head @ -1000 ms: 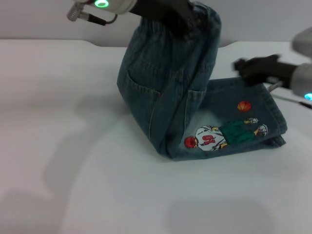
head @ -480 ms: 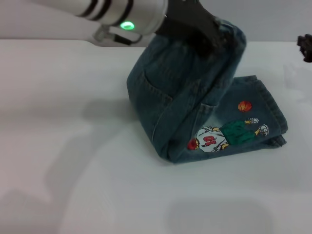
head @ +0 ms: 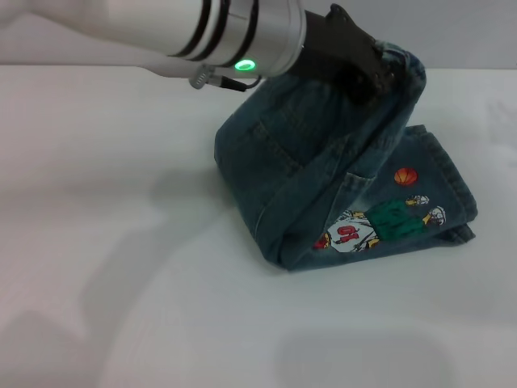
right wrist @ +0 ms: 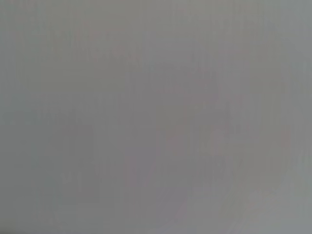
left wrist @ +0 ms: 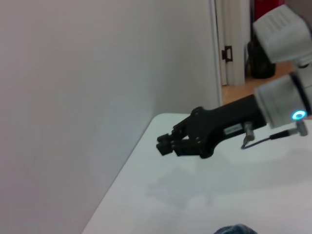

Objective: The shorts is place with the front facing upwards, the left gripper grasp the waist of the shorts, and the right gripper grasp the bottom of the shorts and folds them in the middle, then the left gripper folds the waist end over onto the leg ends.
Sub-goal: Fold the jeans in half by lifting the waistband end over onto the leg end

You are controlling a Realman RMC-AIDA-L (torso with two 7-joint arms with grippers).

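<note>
One pair of denim shorts (head: 323, 174) lies right of centre in the head view on the white worktop (head: 121, 267), already folded lengthwise and now bent partway over itself. The lower layer rests flat toward the right of the frame, back side up, with the cartoon basketball-player print (head: 380, 222) and a small orange ball above it showing. The leg ends (head: 456, 194) sit at the right edge of that flat layer, hems stacked one on the other.

The left gripper (head: 373, 79) reaches in from the upper left of the frame on its white and silver arm (green light glowing at the wrist) and is clamped on the waist (head: 404, 69), its black fingers pinching the ruffled band. The waist is held up off the worktop in the upper middle-right, above the flat layer and short of the leg ends; the denim hangs from it in a slanting sheet down to the fold at the lower centre.

The right gripper (left wrist: 168, 144) does not show in the head view. The left wrist view catches it hovering over bare worktop near a wall, blue light on its wrist, holding nothing; whether its fingers are parted I cannot tell. The right wrist view shows only flat grey.
</note>
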